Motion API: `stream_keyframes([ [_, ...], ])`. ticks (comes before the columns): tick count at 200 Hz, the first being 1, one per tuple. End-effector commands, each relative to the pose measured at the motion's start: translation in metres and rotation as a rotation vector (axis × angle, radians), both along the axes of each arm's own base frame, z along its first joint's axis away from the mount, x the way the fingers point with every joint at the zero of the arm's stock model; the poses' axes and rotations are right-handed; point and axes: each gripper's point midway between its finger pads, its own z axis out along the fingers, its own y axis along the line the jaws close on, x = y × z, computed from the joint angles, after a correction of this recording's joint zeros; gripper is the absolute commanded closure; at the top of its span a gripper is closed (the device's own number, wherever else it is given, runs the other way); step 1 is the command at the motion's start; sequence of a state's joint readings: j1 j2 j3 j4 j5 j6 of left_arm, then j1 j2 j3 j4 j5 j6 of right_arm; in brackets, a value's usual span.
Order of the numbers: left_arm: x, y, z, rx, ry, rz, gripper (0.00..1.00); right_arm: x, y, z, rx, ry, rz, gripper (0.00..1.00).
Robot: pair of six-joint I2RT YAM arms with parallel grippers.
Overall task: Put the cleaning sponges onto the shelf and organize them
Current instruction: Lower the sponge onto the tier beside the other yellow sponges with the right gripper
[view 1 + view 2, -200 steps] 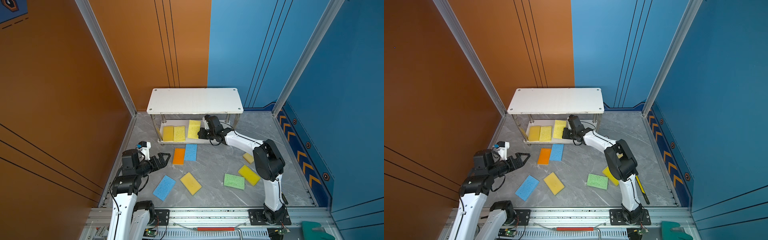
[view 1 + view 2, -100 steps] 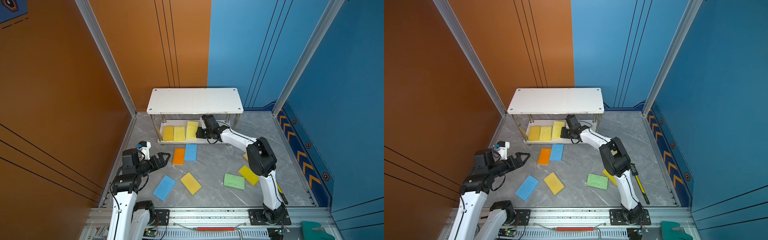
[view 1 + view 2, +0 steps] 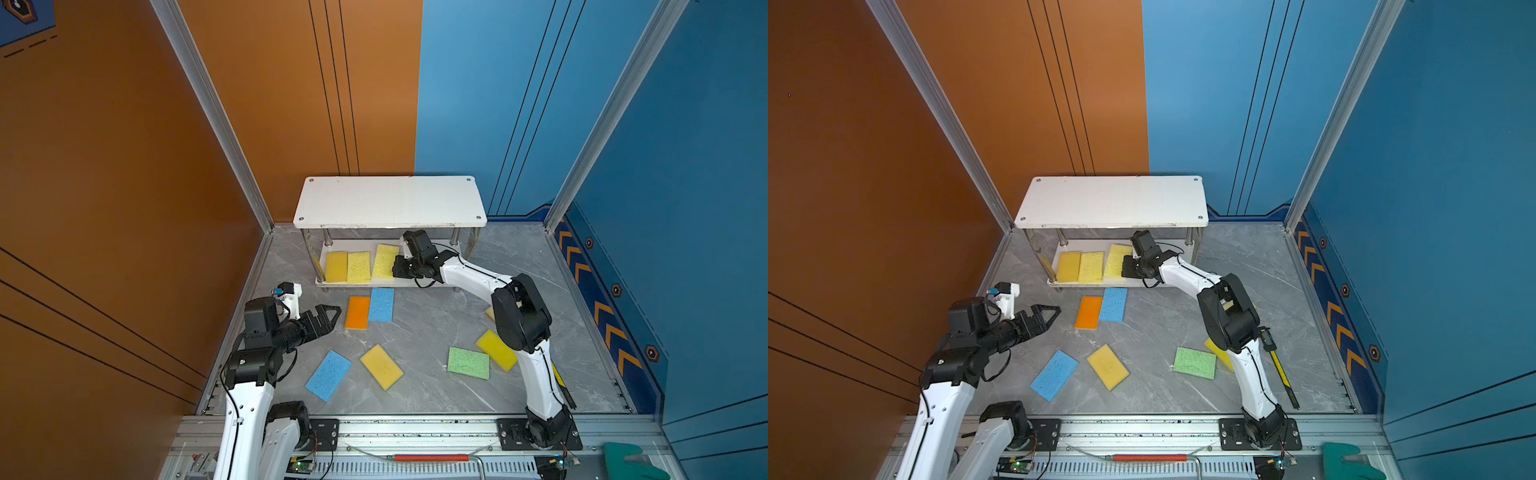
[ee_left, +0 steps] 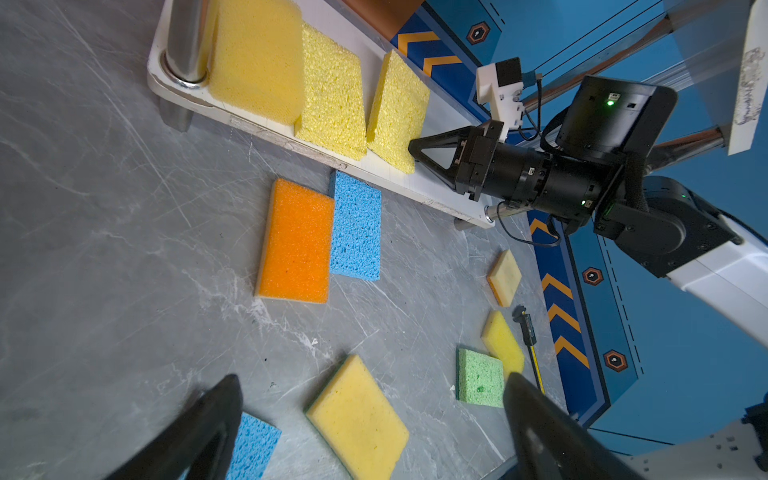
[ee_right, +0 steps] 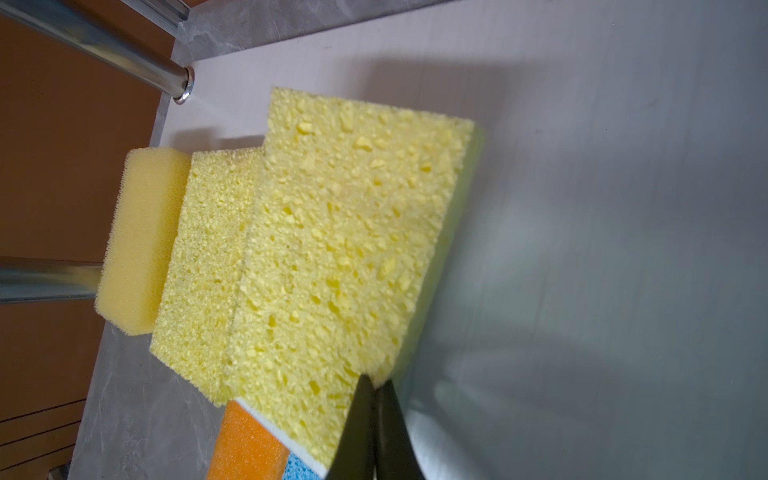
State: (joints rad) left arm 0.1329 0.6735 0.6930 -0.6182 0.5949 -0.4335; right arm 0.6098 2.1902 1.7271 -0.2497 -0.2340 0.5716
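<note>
Your right gripper (image 5: 375, 386), closed and holding nothing, has its tips touching the front right corner of the third yellow sponge (image 5: 353, 228) on the lower board (image 5: 582, 208) of the shelf (image 3: 390, 199). That sponge sits skewed, just beside the middle yellow sponge (image 5: 208, 249). Your left gripper (image 3: 330, 318), spread wide and empty, is nearest the orange sponge (image 3: 358, 312).

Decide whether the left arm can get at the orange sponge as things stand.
Probably yes. The open left end effector hangs just beside the orange sponge, with nothing lying between them; only the blue sponge lies against its far edge.
</note>
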Motion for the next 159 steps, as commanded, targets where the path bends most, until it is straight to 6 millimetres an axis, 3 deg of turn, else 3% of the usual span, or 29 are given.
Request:
stream_keyframes([
  [1, 0.0, -0.001, -0.001, -0.002, -0.009, -0.015, 0.02, -0.013, -0.001, -0.001, -0.04, 0.028, 0.039, 1.0],
  [59, 0.0, -0.001, -0.001, -0.004, -0.01, -0.016, 0.02, -0.022, -0.006, 0.002, -0.062, 0.033, 0.068, 1.0],
  [153, 0.0, -0.001, -0.002, -0.005, -0.007, -0.015, 0.02, -0.03, 0.003, 0.004, -0.051, 0.042, 0.134, 1.0],
  [159, 0.0, -0.001, -0.002, -0.005, -0.006, -0.014, 0.02, -0.03, 0.003, 0.004, -0.051, 0.042, 0.133, 0.96],
])
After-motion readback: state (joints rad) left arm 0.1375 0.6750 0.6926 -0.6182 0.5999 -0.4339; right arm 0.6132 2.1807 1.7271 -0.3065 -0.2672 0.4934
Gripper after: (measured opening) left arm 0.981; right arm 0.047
